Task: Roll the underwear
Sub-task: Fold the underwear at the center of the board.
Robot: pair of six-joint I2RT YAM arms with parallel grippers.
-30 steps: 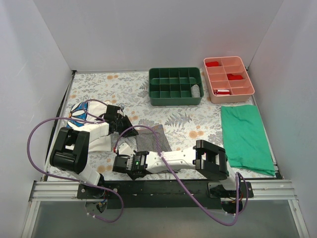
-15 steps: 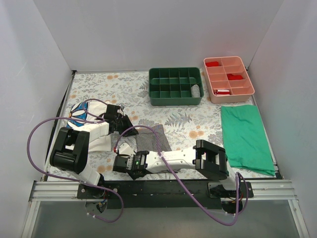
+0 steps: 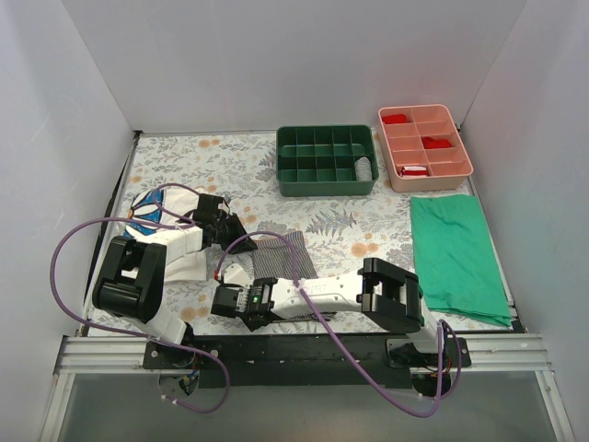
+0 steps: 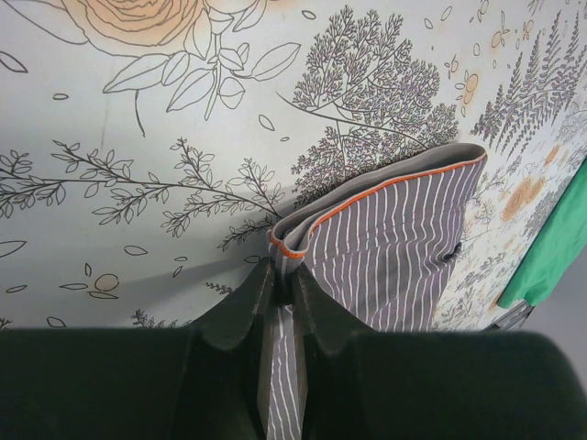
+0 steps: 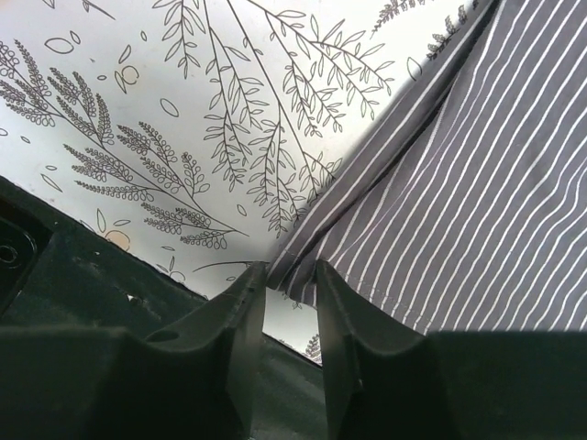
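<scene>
My left gripper [image 4: 282, 275] pinches the underwear [image 4: 394, 238] at its folded corner, cloth spreading ahead-right. My right gripper [image 5: 291, 268] (jaws slightly apart) straddles its hem.

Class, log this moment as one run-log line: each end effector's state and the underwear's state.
left end effector: shut on underwear edge | right end effector: astride underwear corner, grip unclear | underwear: lying flat, not rolled

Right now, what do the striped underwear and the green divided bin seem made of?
The underwear: thin matte cloth, likely cotton; it folds in soft layers, orange stitched edge. The green divided bin: probably moulded plastic; rigid thin walls, uniform colour.
</scene>
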